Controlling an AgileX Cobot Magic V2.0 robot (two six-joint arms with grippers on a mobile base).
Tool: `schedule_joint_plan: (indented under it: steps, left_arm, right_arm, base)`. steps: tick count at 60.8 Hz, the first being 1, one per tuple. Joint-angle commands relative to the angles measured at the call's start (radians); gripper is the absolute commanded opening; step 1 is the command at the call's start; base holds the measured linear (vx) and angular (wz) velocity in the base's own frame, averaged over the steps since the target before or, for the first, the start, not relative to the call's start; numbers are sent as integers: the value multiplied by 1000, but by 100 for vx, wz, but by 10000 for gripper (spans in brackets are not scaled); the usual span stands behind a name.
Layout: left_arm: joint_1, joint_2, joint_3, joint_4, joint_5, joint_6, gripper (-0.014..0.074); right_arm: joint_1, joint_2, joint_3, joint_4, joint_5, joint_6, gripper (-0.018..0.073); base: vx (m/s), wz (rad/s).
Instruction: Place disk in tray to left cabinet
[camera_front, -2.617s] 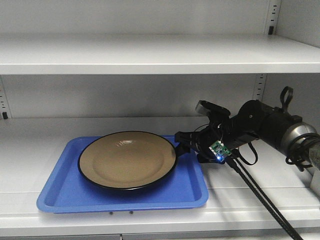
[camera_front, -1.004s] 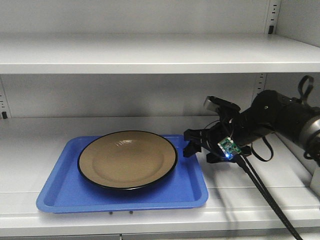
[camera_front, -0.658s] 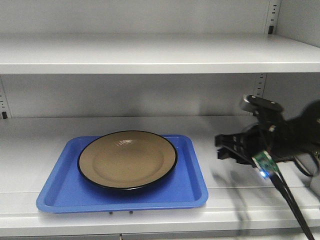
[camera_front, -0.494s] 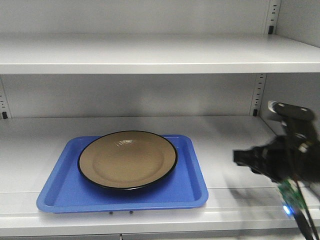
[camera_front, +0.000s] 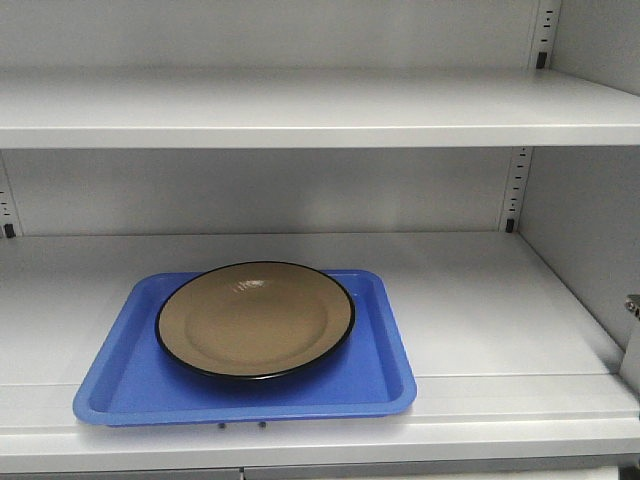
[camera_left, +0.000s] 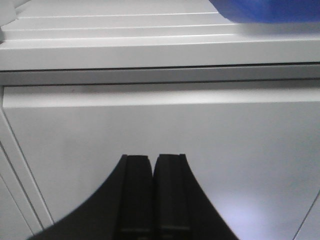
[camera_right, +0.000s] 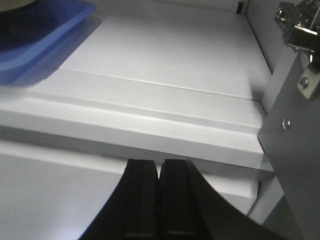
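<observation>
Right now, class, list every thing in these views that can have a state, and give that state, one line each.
disk: lying flat, face up, in the tray, not held.
tray: resting flat on the cabinet's lower shelf, near its front edge.
left cabinet: open-fronted, tray on the lower shelf.
left gripper: shut, holding nothing.
right gripper: shut, holding nothing, outside the shelf.

Disk (camera_front: 255, 320) lies in tray (camera_front: 245, 390), tray sits on lower shelf of left cabinet (camera_front: 480, 300), toward its left, near the front edge. Left end effector (camera_left: 152, 197) below the shelf front, tray corner up and to its right. Right end effector (camera_right: 160, 200) below the shelf edge, tray up and left of it, door hinge (camera_right: 299, 30) up and right.
</observation>
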Motion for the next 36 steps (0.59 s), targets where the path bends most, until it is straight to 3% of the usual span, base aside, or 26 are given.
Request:
schedule_joint_plan:
  steps: [1, 12, 30, 36]
  left_arm:
    - [4, 4, 13, -3, -78, 1, -6]
    - [4, 4, 13, -3, -78, 1, -6]
    - [4, 4, 13, -3, -78, 1, -6]
    - [4, 4, 13, -3, -78, 1, -6]
  right_arm:
    - [-4, -80, 42, -77, -97, 27, 46]
    - [-4, -218, 162, -142, -109, 88, 36]
    - [-4, -415, 329, -142, -190, 177, 36]
    - [-4, -469, 327, -142, -155, 178, 36]
  base:
    - [0, 0]
    - [0, 0]
    - [0, 0]
    - [0, 0]
